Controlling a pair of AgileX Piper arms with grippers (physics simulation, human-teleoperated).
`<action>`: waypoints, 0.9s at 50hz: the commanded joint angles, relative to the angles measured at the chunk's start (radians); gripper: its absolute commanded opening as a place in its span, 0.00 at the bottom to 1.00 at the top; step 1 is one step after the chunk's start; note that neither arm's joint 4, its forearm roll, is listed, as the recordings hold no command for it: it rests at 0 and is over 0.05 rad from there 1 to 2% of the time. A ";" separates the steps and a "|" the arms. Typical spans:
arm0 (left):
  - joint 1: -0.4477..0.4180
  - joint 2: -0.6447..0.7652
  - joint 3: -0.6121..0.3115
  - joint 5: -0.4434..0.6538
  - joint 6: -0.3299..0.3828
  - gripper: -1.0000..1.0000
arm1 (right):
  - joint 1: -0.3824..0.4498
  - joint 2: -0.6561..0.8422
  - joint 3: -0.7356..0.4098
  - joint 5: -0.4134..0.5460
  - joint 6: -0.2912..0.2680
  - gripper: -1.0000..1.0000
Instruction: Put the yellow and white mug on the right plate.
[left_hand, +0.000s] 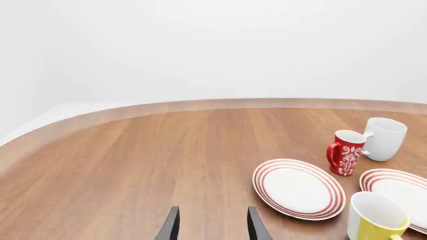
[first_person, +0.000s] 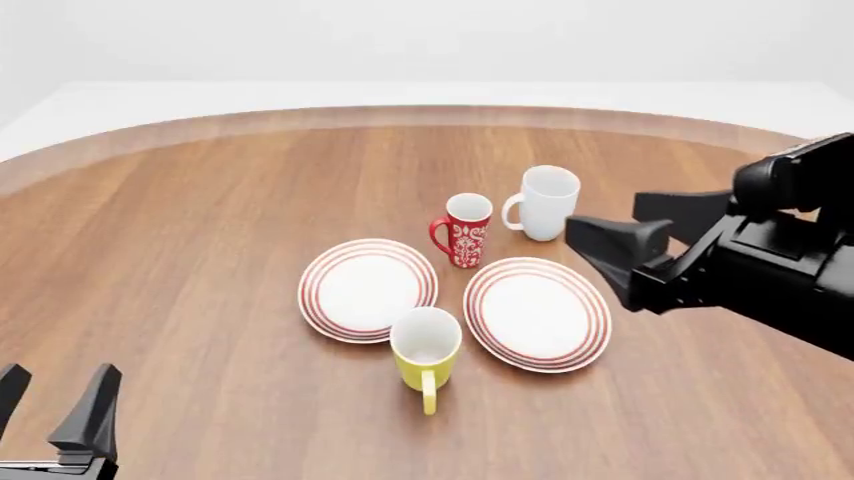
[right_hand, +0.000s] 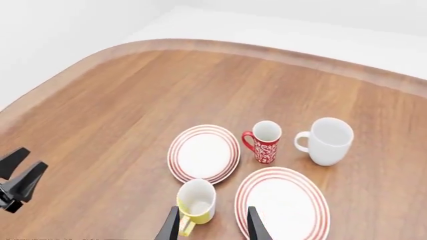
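The yellow and white mug (first_person: 426, 345) stands upright on the table, just in front of the gap between two look-alike red-ringed plates, its handle toward the near edge. The right plate (first_person: 537, 311) lies bare beside it. My right gripper (first_person: 603, 212) hangs open and empty high above the table, to the right of the plate. In the right wrist view the yellow mug (right_hand: 195, 200) and right plate (right_hand: 283, 202) sit below the open right gripper (right_hand: 213, 210). My left gripper (first_person: 56, 385) is open low at the near left, far from the mug (left_hand: 375, 220).
The left plate (first_person: 367, 288) lies bare beside the right one. A red patterned mug (first_person: 465, 230) and a taller white mug (first_person: 547, 203) stand just behind the plates. The brown wooden table has a curved far edge (first_person: 400, 116).
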 joint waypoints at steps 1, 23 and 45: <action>0.000 0.000 0.000 0.000 0.000 1.00 | 0.016 0.021 -0.028 0.015 0.001 1.00; 0.000 0.000 0.000 0.000 0.000 1.00 | -0.001 0.131 -0.110 0.080 0.015 1.00; 0.000 0.000 0.000 0.000 0.000 1.00 | -0.022 0.241 -0.174 0.192 0.112 1.00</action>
